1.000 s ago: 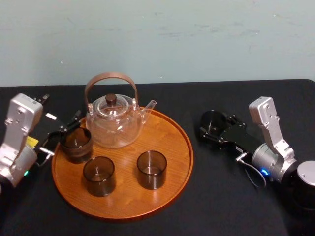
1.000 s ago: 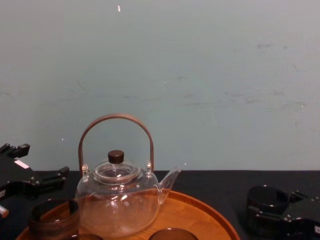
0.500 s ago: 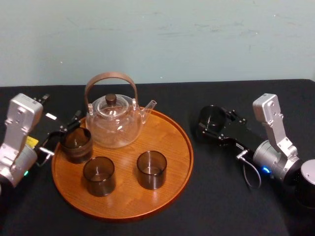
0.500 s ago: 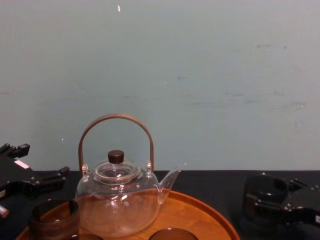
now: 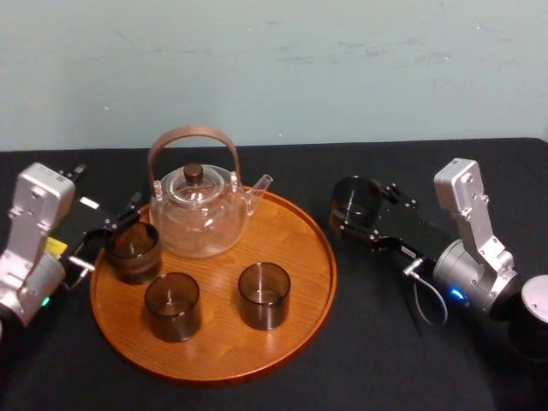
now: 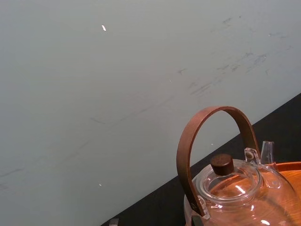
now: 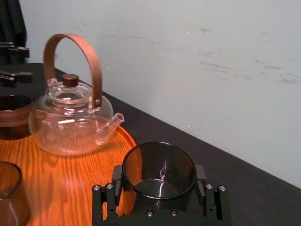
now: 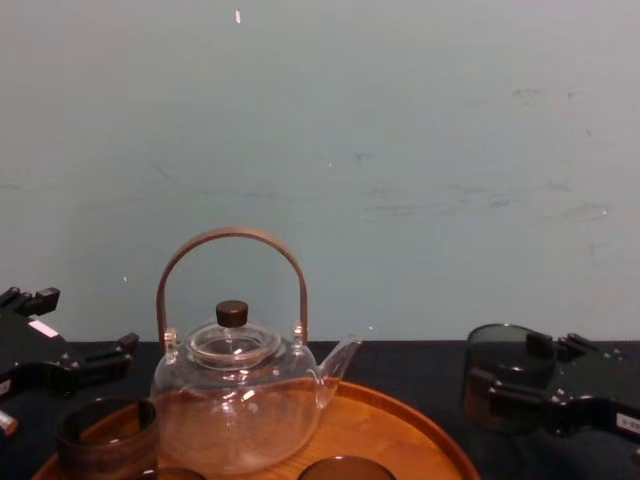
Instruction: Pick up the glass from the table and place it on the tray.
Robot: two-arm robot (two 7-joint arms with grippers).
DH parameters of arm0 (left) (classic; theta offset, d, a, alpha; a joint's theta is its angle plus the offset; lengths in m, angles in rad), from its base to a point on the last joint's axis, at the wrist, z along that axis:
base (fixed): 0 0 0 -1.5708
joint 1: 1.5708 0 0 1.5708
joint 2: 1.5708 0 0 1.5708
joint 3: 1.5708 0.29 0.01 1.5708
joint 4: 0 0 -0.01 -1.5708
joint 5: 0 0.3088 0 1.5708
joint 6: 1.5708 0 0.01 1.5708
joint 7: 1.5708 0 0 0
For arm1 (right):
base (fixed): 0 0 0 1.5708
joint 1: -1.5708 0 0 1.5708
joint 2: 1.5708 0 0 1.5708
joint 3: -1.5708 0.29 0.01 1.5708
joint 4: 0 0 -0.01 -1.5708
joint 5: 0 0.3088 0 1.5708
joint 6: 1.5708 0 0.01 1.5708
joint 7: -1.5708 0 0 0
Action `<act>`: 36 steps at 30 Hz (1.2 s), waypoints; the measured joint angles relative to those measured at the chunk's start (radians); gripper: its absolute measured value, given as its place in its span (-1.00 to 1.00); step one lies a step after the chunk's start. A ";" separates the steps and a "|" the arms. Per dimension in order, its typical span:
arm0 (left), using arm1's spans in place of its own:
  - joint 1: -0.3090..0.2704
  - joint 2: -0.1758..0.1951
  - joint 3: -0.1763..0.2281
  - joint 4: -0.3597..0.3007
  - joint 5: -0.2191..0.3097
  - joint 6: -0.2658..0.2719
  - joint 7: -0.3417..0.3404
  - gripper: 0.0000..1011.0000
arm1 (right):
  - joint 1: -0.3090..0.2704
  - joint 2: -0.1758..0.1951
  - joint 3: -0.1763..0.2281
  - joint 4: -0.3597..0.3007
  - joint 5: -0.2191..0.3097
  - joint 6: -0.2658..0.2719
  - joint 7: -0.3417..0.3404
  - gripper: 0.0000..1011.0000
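Right gripper [image 5: 358, 221] jaws clamped on dark smoky round glass [image 7: 159, 170], held just right of large round orange-brown wooden tray [image 5: 329, 272], above black table [image 5: 377, 342]. Tray lies left of glass. Left gripper [image 5: 104, 241] idle at tray's left edge.

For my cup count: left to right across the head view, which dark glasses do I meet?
Smoky brown round glass beside the left gripper, on the orange-brown round wooden tray → front-left smoky glass → front-right smoky glass → fourth smoky glass, gripped by the right gripper, right of the tray.
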 joint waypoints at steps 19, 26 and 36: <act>0.000 0.000 0.000 0.000 0.000 0.000 0.000 0.98 | -0.033 0.022 -0.027 -0.107 0.000 0.015 0.000 0.80; 0.000 0.000 0.000 0.000 0.000 0.000 0.000 0.98 | -0.038 0.023 -0.041 -0.114 0.001 0.018 0.003 0.80; 0.000 0.000 0.000 0.000 0.000 0.000 0.000 0.98 | -0.035 0.027 -0.040 -0.102 0.001 0.020 -0.005 0.80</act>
